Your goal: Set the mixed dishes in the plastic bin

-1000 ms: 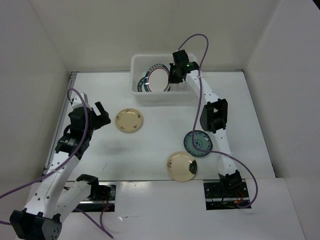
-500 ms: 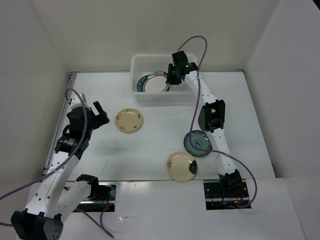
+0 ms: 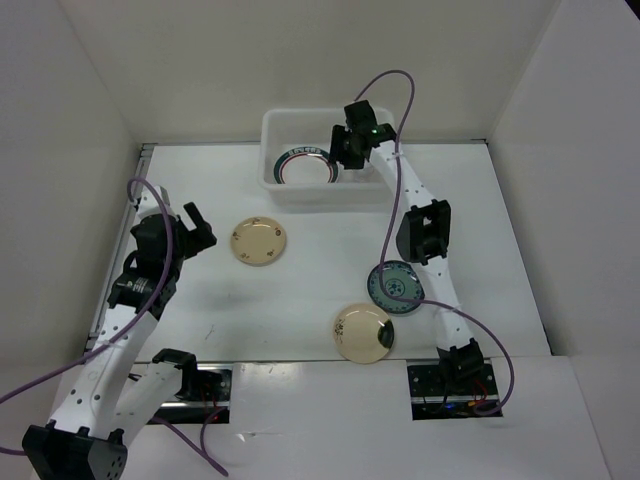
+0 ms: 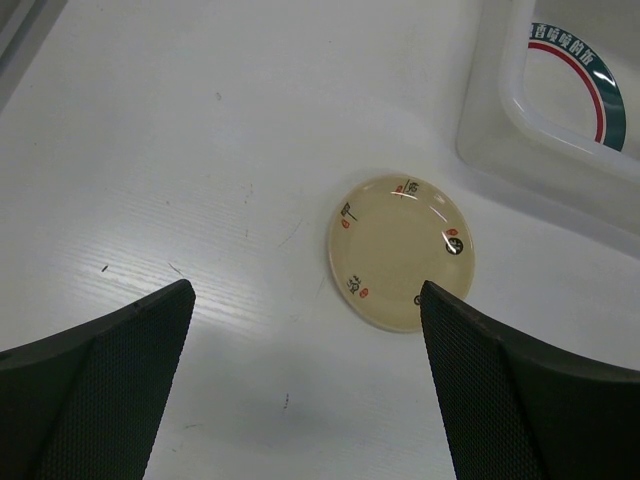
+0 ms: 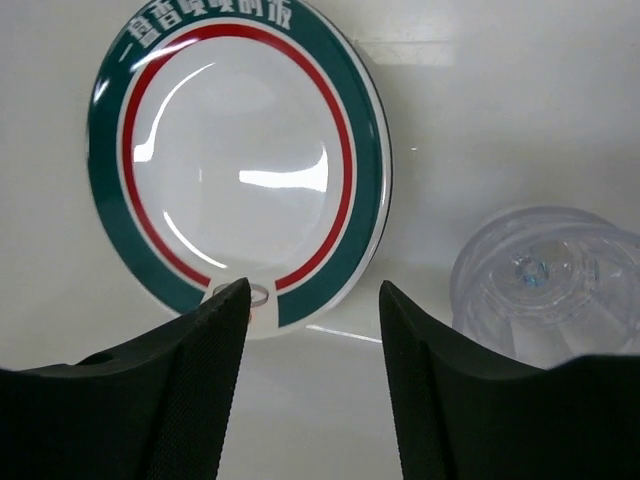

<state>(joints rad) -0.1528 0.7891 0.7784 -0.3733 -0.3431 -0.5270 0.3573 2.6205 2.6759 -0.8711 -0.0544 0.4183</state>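
The plastic bin [image 3: 312, 196] stands at the back of the table. A white plate with a green and red rim [image 3: 304, 166] lies flat inside it. My right gripper [image 3: 344, 158] hangs over the bin's right part, open, with nothing between its fingers. In the right wrist view the gripper [image 5: 313, 290] is just above that plate's [image 5: 235, 160] near edge, beside a clear glass cup [image 5: 545, 285]. On the table sit a cream plate [image 3: 258, 241], a second cream plate [image 3: 363, 332] and a teal plate [image 3: 397, 285] partly behind the right arm. My left gripper [image 3: 195, 228] is open, left of the first cream plate [image 4: 401, 252].
White walls close in the table on the left, back and right. The bin's rim [image 4: 500, 130] shows at the top right of the left wrist view, with the rimmed plate [image 4: 590, 80] inside. The right arm's elbow [image 3: 425, 232] reaches over the table's right half.
My right gripper has opened and let go of the green and red rimmed plate, which went from tilted to flat in the bin. The left gripper has drifted slightly left.
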